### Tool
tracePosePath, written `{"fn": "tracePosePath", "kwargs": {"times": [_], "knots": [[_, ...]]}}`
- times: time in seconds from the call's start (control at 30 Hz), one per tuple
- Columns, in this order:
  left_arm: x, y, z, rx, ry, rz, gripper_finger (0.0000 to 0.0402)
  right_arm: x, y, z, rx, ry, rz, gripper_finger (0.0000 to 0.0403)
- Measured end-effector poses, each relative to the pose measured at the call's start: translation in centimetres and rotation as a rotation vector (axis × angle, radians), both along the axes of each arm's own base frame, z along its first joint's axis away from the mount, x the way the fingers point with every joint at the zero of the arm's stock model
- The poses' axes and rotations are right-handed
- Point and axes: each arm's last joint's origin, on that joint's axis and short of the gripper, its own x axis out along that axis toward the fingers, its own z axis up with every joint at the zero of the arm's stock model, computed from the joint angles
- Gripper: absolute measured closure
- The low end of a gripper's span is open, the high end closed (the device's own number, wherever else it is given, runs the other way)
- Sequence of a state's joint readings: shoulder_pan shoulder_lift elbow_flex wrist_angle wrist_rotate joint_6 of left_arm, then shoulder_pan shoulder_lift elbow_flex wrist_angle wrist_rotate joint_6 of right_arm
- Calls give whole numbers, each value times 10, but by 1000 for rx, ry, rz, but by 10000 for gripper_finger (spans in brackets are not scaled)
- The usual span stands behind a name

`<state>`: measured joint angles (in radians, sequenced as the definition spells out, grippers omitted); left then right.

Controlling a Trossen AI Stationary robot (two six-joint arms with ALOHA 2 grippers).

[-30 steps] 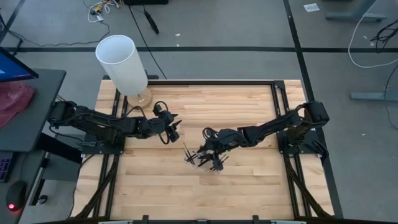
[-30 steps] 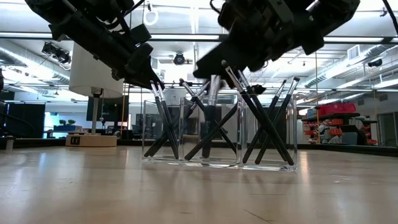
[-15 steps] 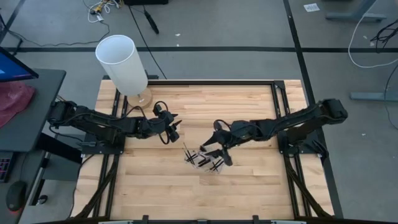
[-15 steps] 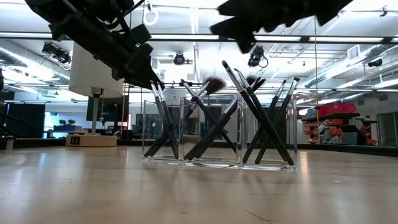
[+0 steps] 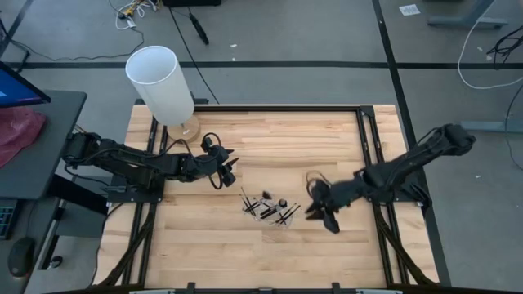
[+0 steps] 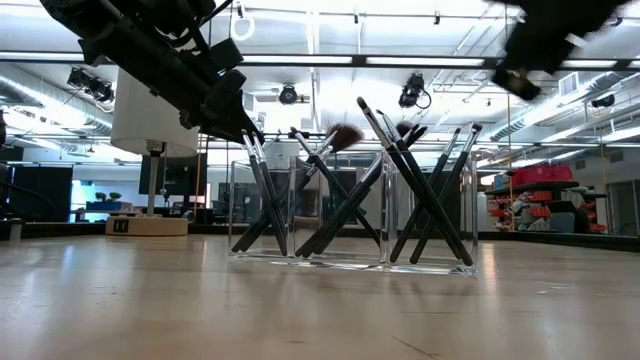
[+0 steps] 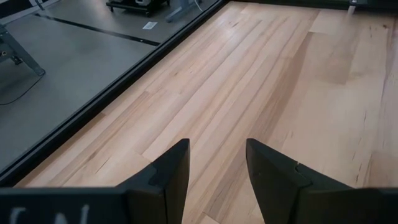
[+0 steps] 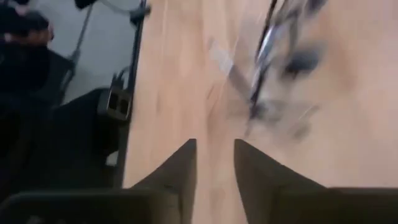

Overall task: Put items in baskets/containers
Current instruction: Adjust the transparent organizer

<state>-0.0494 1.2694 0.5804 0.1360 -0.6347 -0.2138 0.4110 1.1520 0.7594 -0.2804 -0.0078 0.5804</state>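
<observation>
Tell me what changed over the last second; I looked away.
The right gripper let go of a brush over the clear holder and drew back toward its own side, empty. The left gripper, the brushes and the white cylinder stayed put.

The dark, jointed left arm reaches in from the table's left edge, stretched low and nearly straight toward the middle, and its two-finger left gripper point(image 5: 226, 169) hovers with its fingers point(image 7: 171, 171) parted around bare air. The dark right arm slants in from the right edge, elbow raised, and its right gripper point(image 5: 320, 216) points down-left, fingers point(image 8: 180, 169) apart with nothing between them.
</observation>
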Motion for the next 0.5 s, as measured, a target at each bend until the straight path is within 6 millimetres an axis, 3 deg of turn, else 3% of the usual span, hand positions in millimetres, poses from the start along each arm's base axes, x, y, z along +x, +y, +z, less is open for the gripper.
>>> {"fn": "tracePosePath", "kwargs": {"times": [0.2, 0.3, 0.5], "knots": [[0, 0, 0, 0, -3, 0, 241, -13, 26, -69, 155, 52, -9, 357], [1, 0, 1, 0, -12, 1, 241, -16, 32, -94, 159, 19, -58, 392], [1, 0, 2, 10, -17, -6, 241, -5, 32, -126, 37, -30, -184, 394]]}}
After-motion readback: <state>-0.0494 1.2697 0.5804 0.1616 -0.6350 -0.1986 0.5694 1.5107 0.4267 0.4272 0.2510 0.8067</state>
